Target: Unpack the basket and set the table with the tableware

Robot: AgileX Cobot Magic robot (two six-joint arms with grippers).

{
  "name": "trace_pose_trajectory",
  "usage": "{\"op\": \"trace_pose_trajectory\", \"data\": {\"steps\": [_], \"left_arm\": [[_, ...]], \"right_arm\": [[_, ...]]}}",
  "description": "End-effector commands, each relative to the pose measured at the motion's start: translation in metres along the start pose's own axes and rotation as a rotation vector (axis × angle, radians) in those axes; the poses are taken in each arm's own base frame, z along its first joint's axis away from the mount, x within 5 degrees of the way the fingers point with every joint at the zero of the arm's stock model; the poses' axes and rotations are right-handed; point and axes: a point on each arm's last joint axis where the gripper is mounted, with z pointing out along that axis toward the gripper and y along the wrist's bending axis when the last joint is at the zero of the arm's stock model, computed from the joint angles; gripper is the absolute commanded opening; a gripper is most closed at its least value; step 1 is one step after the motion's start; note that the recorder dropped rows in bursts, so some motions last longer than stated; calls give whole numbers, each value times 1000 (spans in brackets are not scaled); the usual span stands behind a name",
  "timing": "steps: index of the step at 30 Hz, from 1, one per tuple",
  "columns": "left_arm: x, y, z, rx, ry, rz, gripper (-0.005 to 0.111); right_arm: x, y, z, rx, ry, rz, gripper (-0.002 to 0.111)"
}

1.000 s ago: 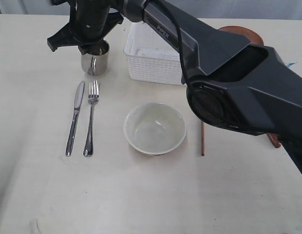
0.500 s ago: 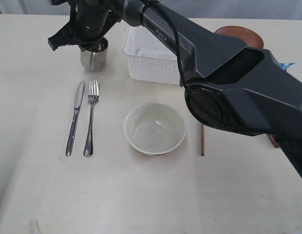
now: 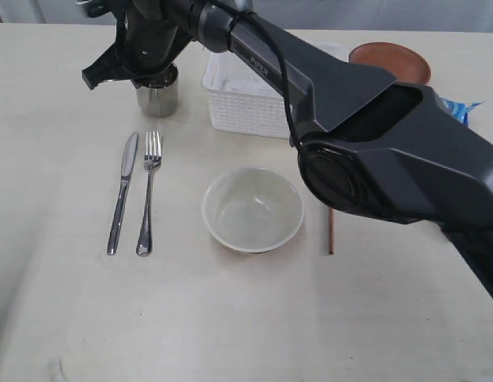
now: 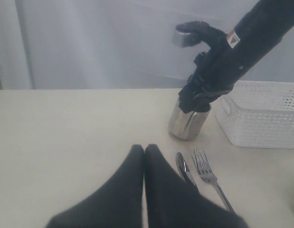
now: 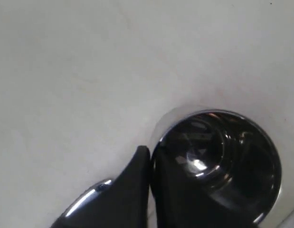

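- One steel knife and one fork lie side by side on the table, at 9 o'clock from the bowl.
- One steel cup stands upright at 11 o'clock. The right gripper is clamped on its rim, one finger inside and one outside.
- One white basket sits at 12 o'clock, just beside the cup.
- One off-white bowl sits mid-table.
- One thin chopstick shows at 3 o'clock, its far end under the right arm.
- One brown plate sits at 1 o'clock, partly hidden by that arm. A sliver of blue bag shows at 2 o'clock.
- The left gripper has its fingers pressed together and holds nothing.
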Motion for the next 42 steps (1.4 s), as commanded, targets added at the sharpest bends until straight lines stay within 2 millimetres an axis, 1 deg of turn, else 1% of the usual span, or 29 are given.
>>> {"op": "trace_pose_trajectory", "data": {"steps": [1, 4, 6, 7, 10, 12, 14, 18, 20, 21, 22, 24, 26, 27, 30, 32, 35, 38, 42], "left_arm": [[0, 0, 0, 3, -11, -6, 0], [0, 0, 0, 3, -11, -6, 0], [0, 0, 0, 3, -11, -6, 0], [0, 0, 0, 3, -11, -6, 0], [0, 0, 0, 3, -11, -6, 0], [0, 0, 0, 3, -11, -6, 0], [0, 0, 0, 3, -11, -6, 0], [0, 0, 0, 3, -11, -6, 0], [0, 0, 0, 3, -11, -6, 0], [0, 0, 0, 3, -11, -6, 0], [0, 0, 0, 3, -11, -6, 0], [0, 0, 0, 3, -11, -6, 0], [0, 0, 0, 3, -11, -6, 0], [0, 0, 0, 3, -11, -6, 0], [0, 0, 0, 3, -11, -6, 0], [0, 0, 0, 2, -11, 0, 0], [0, 0, 0, 2, -11, 0, 0], [0, 0, 0, 3, -11, -4, 0], [0, 0, 0, 3, -11, -4, 0]], "right_arm": [[-3, 1, 1, 1, -36, -5, 10], [-4, 1, 1, 0, -47, -3, 28], [-4, 1, 1, 0, -47, -3, 37], [-4, 1, 1, 0, -45, -3, 39], [-7, 1, -4, 0, -61, -3, 38], [-12, 1, -14, 1, -85, -3, 38], [-19, 0, -29, 1, -106, -3, 38], [-31, -3, -73, 9, -125, 1, 38], [-37, -10, -98, 18, -155, -7, 38], [-41, -14, -111, 25, -177, -17, 37], [-44, -19, -123, 32, -194, -25, 34], [-46, -28, -143, 22, -213, -33, 23], [-47, -34, -156, -42, -219, -60, 7], [-47, -36, -158, -73, -226, -74, -1], [-47, -46, -160, -138, -239, -43, -1], [-47, -49, -160, -176, -244, -20, -1], [-48, -44, -162, -253, -255, 0, -1], [-48, -41, -163, -292, -261, 6, -1], [-49, -29, -163, -362, -277, -52, -1]]}}
